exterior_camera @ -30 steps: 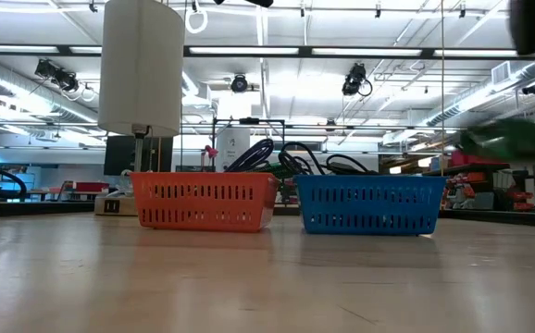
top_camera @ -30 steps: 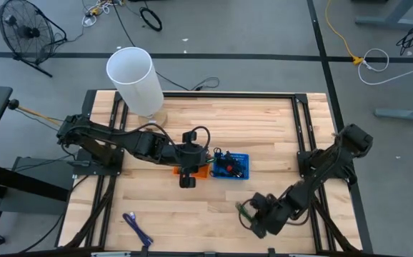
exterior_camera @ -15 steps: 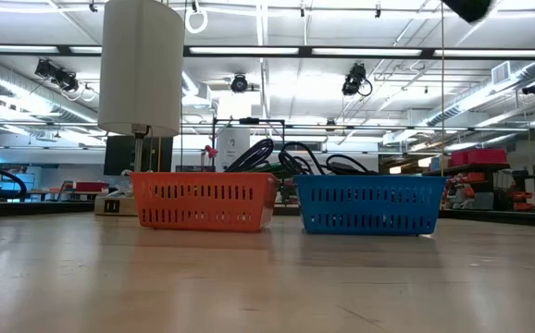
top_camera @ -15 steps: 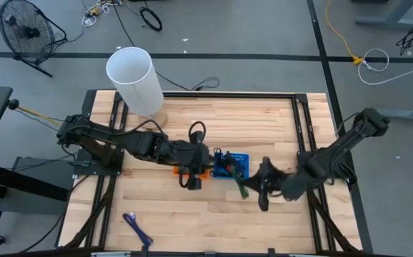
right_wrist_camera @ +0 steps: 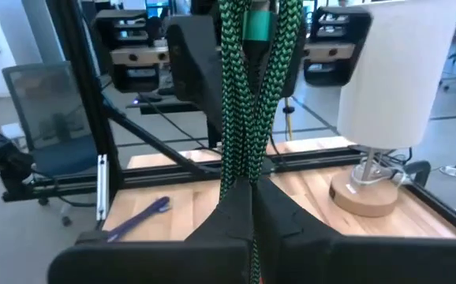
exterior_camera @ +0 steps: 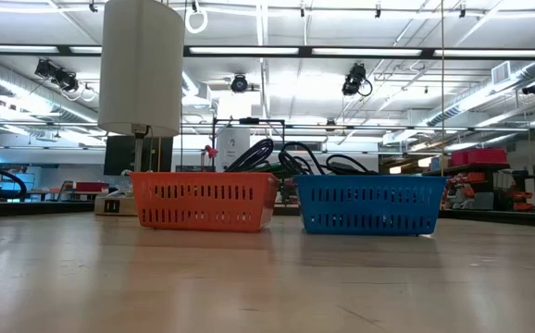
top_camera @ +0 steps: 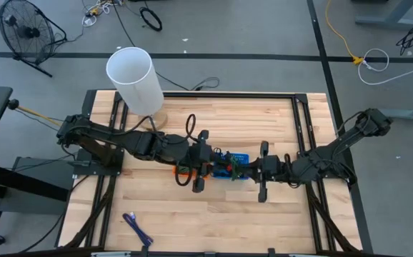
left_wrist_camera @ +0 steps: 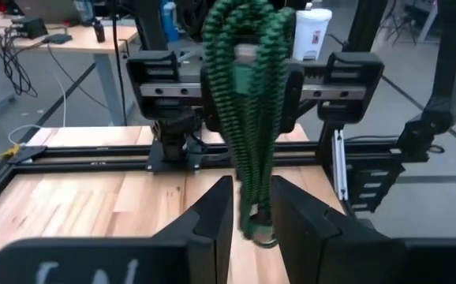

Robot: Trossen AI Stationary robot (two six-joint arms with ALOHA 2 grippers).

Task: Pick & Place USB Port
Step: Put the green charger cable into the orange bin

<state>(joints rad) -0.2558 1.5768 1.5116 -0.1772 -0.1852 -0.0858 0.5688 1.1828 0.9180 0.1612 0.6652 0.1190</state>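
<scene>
Both arms meet mid-worktop (top_camera: 278,214) above the blue basket (top_camera: 239,158). Right gripper (right_wrist_camera: 250,207) clamped tight on a coiled green braided cable (right_wrist_camera: 248,95), held aloft. Left gripper (left_wrist_camera: 252,209), fingers part-open, straddles the same cable's lower end. Orange basket (exterior_camera: 205,200) just beside.

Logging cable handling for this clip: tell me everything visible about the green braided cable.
The green braided cable is a bundle of looped strands with a woven dark-and-light green sheath, with a green connector housing near the top. It hangs upright in mid-air between the two arms, above the blue basket. The right claw is shut on its lower part. The left claw brackets the same cable, whose lower end shows between its fingers; whether they press it is unclear. One connector is visible.
</scene>
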